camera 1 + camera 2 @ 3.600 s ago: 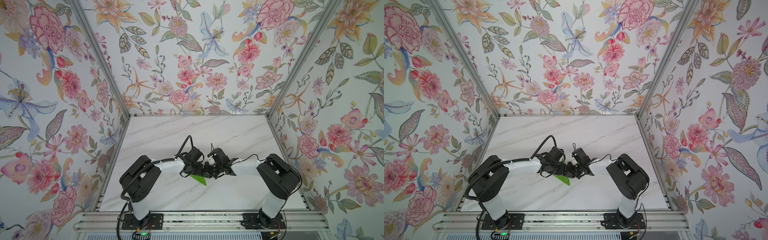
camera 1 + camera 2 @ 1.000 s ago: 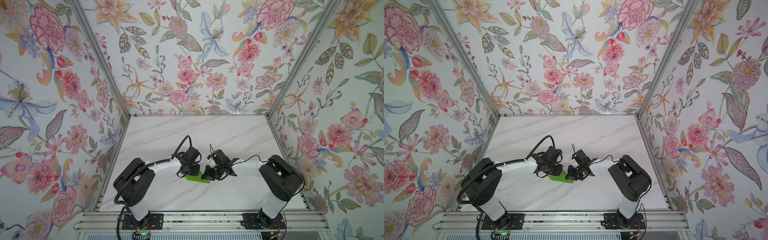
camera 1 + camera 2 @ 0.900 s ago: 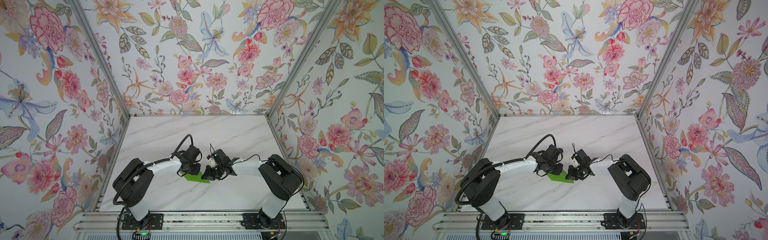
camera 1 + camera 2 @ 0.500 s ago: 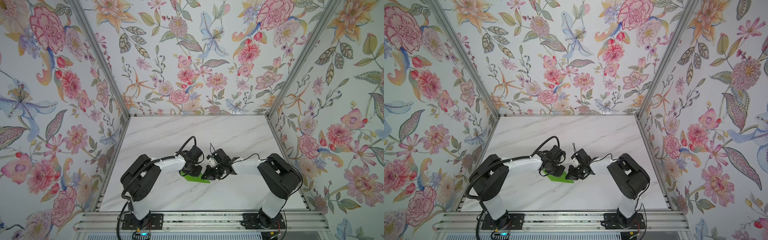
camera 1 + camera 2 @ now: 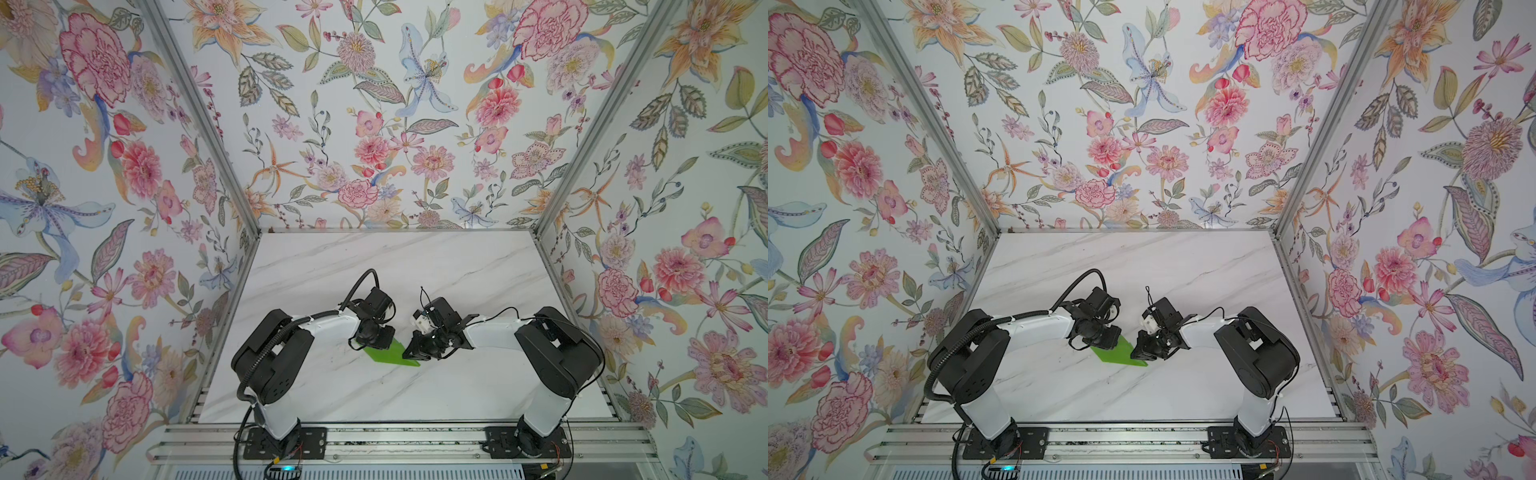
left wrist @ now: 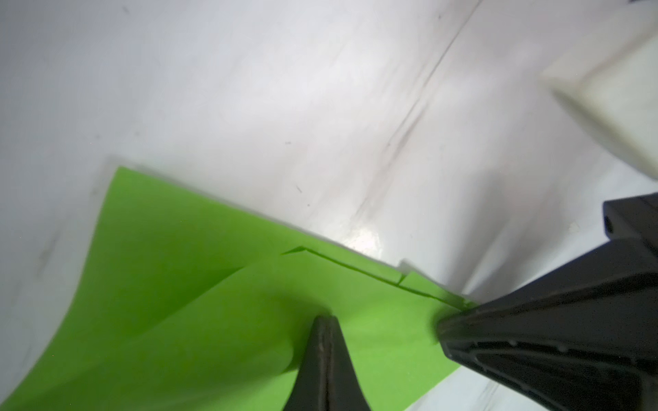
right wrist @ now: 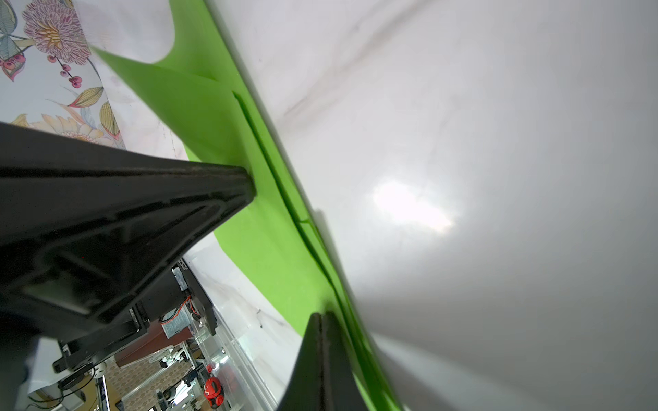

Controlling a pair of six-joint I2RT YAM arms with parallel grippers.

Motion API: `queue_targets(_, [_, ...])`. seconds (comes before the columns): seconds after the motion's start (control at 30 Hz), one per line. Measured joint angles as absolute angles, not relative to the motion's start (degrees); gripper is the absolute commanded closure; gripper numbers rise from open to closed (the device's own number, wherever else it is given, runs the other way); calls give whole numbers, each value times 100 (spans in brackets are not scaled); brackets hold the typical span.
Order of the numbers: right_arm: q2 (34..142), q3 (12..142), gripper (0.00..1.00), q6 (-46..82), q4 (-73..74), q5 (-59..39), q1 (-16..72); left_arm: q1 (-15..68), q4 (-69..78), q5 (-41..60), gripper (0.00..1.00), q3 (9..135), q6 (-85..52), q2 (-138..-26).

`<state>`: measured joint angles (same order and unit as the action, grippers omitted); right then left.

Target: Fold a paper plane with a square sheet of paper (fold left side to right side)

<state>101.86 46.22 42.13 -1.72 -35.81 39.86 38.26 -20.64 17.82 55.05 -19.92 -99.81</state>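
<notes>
The square sheet of paper (image 5: 390,354), bright green, lies folded into a narrow pointed shape on the marble table, seen in both top views (image 5: 1119,353). My left gripper (image 6: 327,319) is shut and its joined tips rest on the paper's top layer near the left end. At the paper's right end, close to its layered long edge (image 7: 270,160), my right gripper (image 7: 322,317) is shut with its tips down on the sheet. Neither holds paper between its fingers. In a top view the left gripper (image 5: 383,338) and right gripper (image 5: 407,355) stand close together over the sheet.
The white marble table (image 5: 374,266) is walled in by floral panels on three sides. An aluminium rail (image 5: 395,446) with both arm bases runs along the front. The white mount of the right wrist (image 6: 612,106) sits near the left gripper.
The left gripper has shifted slightly right onto the paper and has its jaws shut. The paper, earlier pointing toward the front, now lies flat between the grippers. The right gripper has hardly moved.
</notes>
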Motion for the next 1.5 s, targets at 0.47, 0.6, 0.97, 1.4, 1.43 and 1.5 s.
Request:
queue_targets(0.47, [10186, 4525, 100, 4154, -19, -3697, 3911, 3044, -1791, 2209, 100, 5085, -1949, -9751])
queue_targets(0.6, [10184, 4519, 100, 4152, -16, -3712, 3896, 2773, -1763, 2324, 100, 5028, -1883, -9736])
queue_targets(0.97, [10145, 4445, 100, 4130, 3, -3774, 3848, 2137, -1741, 2375, 100, 4875, -1778, -9616])
queue_targets(1.4, [9929, 4209, 100, 4569, 78, -3750, 4075, 1938, -2346, 1402, 100, 4786, -1815, -9166])
queue_targets(1.43, [9911, 4167, 100, 4709, 148, -3750, 4150, 1940, -2449, 1354, 100, 4786, -1839, -9074])
queue_targets(1.5, [9887, 4084, 100, 5068, 340, -3723, 4331, 1953, -2602, 1313, 100, 4786, -1911, -8768])
